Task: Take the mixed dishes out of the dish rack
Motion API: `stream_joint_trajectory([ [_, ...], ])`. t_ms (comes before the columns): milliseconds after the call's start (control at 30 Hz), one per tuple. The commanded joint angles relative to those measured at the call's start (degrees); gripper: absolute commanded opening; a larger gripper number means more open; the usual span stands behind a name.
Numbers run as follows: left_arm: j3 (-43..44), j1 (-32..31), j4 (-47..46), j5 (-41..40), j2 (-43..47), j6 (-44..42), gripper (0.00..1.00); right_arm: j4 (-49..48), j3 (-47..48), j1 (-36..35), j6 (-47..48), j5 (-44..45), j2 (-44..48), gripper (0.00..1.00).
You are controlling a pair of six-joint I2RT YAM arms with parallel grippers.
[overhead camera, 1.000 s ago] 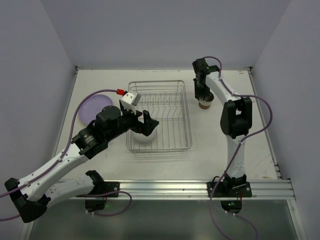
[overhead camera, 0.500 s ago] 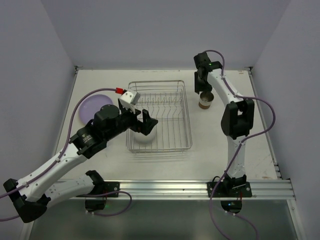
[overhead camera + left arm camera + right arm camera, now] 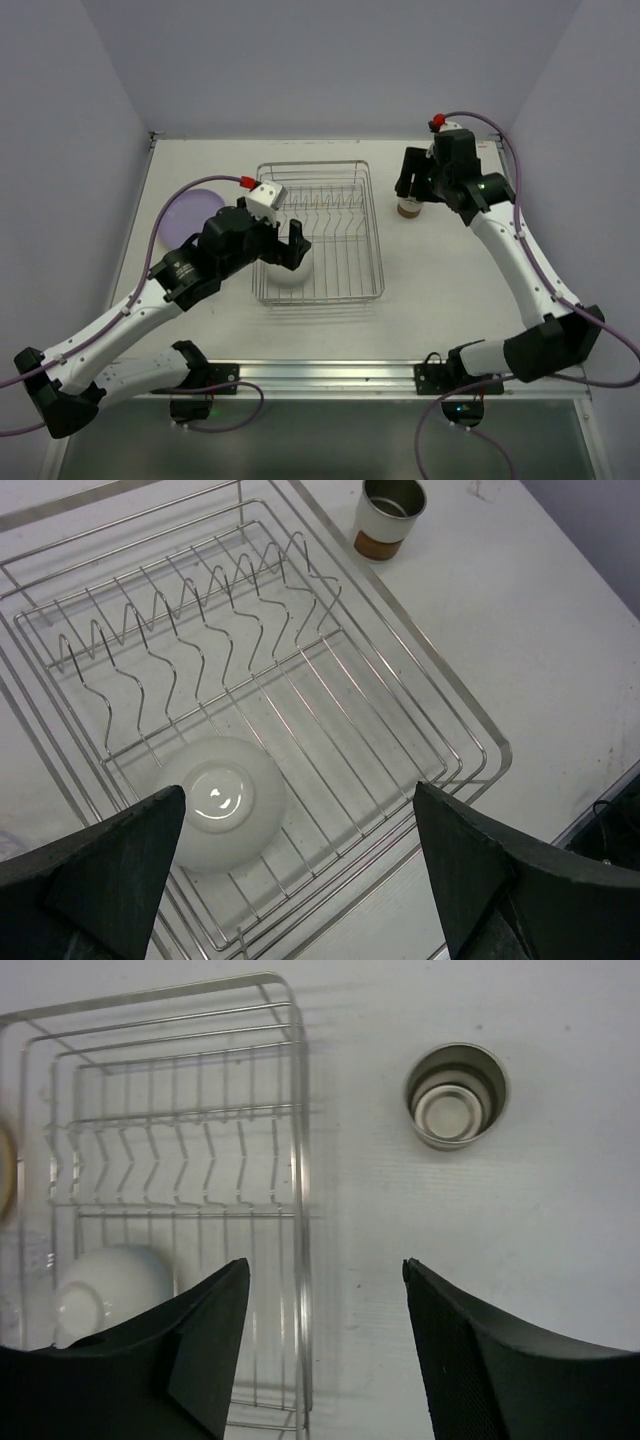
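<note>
Left arm is lining up on the white bowl [image 3: 220, 800] - that looks like the step in hand. The left gripper [image 3: 300, 880] hangs above the dish rack [image 3: 470, 720] with its jaws spread as wide as they go and nothing between them. The bowl sits in the rack's near-left corner on the flat wires, clear of the row of prongs, apparently mouth-down with its foot ring up.

To do this well, I'd say centre first. In the left wrist view the bowl lies off towards the left-hand finger rather than midway between the two. So the arm should slide across, then drop straight down until the fingers straddle the rounded wall. It should close gently, since glazed ceramic could slip, and lift vertically so the rim doesn't catch a wire.

Over on the other side, the right gripper [image 3: 325, 1320] is also parted and empty, above the table beside the rack. The brown cup [image 3: 456, 1095] stands upright almost directly below it on the table, outside the rack. A purple plate [image 3: 190, 212] lies on the table to the rack's left.
</note>
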State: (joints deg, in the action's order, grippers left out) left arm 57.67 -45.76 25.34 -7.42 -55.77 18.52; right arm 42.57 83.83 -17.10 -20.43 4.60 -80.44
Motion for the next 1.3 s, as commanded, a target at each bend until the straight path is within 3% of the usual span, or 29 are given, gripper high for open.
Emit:
stream_joint_trajectory([
  [0,1.04,0.41,0.5,-2.33,0.13,-0.77,1.0,-7.23,-5.5,-1.96,-2.07,-8.28,5.11,0.69],
  [667,-3.0,0.41,0.67,0.04,-8.48,3.09,1.0,-12.33,-15.98,-3.37,-0.58,-16.64,19.8,0.86],
  [1000,-8.1,0.41,-1.61,-0.49,-8.22,7.32,1.0,-17.87,-20.81,-3.29,-4.89,-20.33,22.52,0.86],
  [1267,-8.97,0.41,-4.42,-5.06,-10.58,7.05,1.0,-16.11,-20.2,-3.29,-3.75,-18.84,25.68,0.86],
])
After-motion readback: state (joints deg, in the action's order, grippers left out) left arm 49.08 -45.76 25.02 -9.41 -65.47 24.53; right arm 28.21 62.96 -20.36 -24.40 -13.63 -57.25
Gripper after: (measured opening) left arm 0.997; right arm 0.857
